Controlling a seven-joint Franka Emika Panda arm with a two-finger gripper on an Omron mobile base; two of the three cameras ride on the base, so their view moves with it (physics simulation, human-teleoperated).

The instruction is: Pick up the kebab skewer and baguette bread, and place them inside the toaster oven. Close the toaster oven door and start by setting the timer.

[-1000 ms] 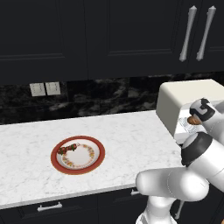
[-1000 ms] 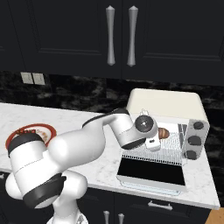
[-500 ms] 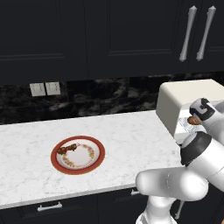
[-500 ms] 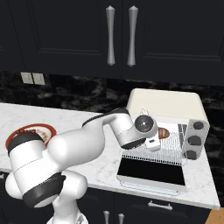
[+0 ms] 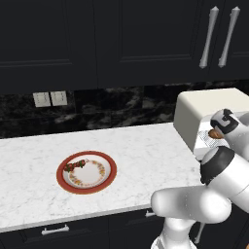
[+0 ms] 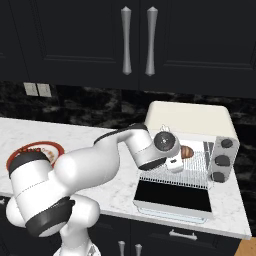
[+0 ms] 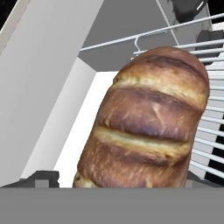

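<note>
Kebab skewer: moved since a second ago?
No. The kebab skewer lies at the upper left of the plate, as in the earlier left base pictures, and the plate sits in the same spot below the wall outlets.

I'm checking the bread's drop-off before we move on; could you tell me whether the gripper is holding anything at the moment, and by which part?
It cannot be told: the baguette bread lies between the fingertips over the toaster oven rack, but contact is hidden.

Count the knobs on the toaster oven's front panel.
3, stacked in a column on the toaster oven's right panel in the right base view: top, middle, bottom. None appear hidden.
</note>
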